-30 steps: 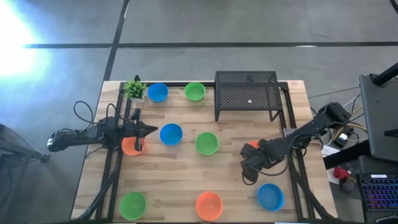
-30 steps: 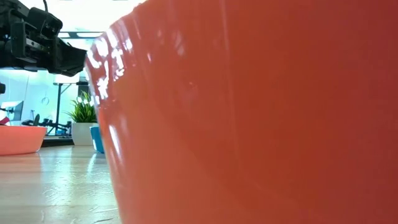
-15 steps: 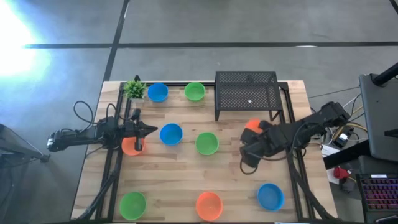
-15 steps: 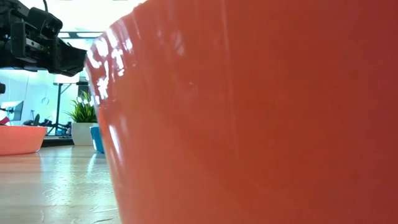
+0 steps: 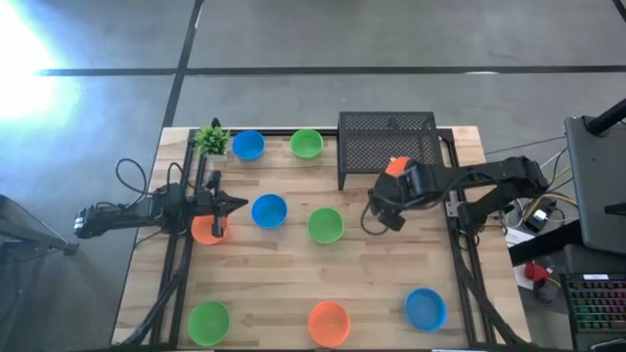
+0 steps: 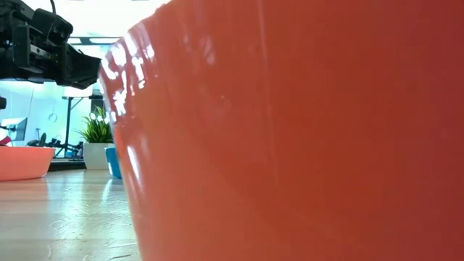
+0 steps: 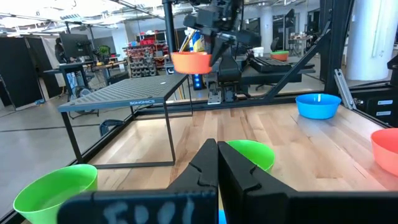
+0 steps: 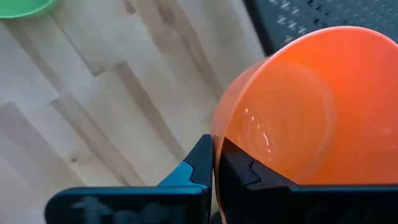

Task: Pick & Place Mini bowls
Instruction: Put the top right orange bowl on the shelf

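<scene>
Orange-red mini bowl (image 5: 395, 167) is pinched by its rim in the closed right gripper (image 5: 403, 176), above the black mesh rack's (image 5: 387, 137) front edge. Left gripper (image 5: 238, 204), closed and empty, waits near the worktop's left edge.

A robotics lab or workshop, by the look of it: a butcher-block table (image 5: 293, 274) stands on a bare concrete floor (image 5: 323, 39) with taped lines. Off at three o'clock sit a keyboard (image 5: 599, 303) and loose cables (image 5: 536, 210). Beyond the table, shelving with red bins (image 7: 146, 51), monitors (image 7: 78, 45) and open ceiling pipework.
</scene>
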`<state>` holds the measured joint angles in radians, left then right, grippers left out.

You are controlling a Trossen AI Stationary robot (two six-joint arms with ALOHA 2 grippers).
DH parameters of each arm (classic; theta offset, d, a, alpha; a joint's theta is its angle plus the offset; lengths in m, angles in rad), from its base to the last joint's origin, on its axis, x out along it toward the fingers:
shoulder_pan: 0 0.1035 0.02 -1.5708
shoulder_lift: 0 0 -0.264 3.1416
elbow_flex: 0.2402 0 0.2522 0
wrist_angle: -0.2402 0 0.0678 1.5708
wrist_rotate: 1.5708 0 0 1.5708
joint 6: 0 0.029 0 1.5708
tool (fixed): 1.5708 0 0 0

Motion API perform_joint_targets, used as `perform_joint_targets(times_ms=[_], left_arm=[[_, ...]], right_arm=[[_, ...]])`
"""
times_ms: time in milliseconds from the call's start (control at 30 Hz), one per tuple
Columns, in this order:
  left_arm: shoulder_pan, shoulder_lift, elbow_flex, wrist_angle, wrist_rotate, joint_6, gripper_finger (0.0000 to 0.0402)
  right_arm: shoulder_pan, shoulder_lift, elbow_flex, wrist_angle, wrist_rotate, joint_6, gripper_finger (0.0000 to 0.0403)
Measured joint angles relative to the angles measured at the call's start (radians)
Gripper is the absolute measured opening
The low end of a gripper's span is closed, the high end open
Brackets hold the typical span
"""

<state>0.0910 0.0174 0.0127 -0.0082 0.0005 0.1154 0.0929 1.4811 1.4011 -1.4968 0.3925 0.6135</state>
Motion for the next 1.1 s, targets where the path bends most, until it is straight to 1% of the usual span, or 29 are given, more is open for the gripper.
perform_joint_targets(times_ms=[333, 467, 733, 833, 933, 1100], left_arm=[[0.0, 0.0, 0.0, 0.0, 0.0, 0.0, 0.0], [0.0, 0.0, 0.0, 0.0, 0.0, 0.0, 0.0], [0.0, 0.0, 0.0, 0.0, 0.0, 0.0, 0.0], [0.0, 0.0, 0.0, 0.0, 0.0, 0.0, 0.0], [0.0, 0.0, 0.0, 0.0, 0.0, 0.0, 0.0], [0.0, 0.0, 0.0, 0.0, 0.0, 0.0, 0.0]], right_arm=[[-0.185, -0.028, -0.005, 0.001, 0.001, -0.151, 0.0008], [-0.279, -0.04, -0.007, 0.002, 0.001, -0.234, 0.0008], [-0.49, -0.042, -0.019, 0.029, 0.002, -0.326, 0.0008], [-0.552, -0.042, -0.029, 0.07, 0.004, -0.357, 0.0008], [-0.594, -0.042, -0.035, 0.108, 0.003, -0.386, 0.0008], [-0.645, -0.042, -0.042, 0.113, -0.004, -0.396, 0.0008]])
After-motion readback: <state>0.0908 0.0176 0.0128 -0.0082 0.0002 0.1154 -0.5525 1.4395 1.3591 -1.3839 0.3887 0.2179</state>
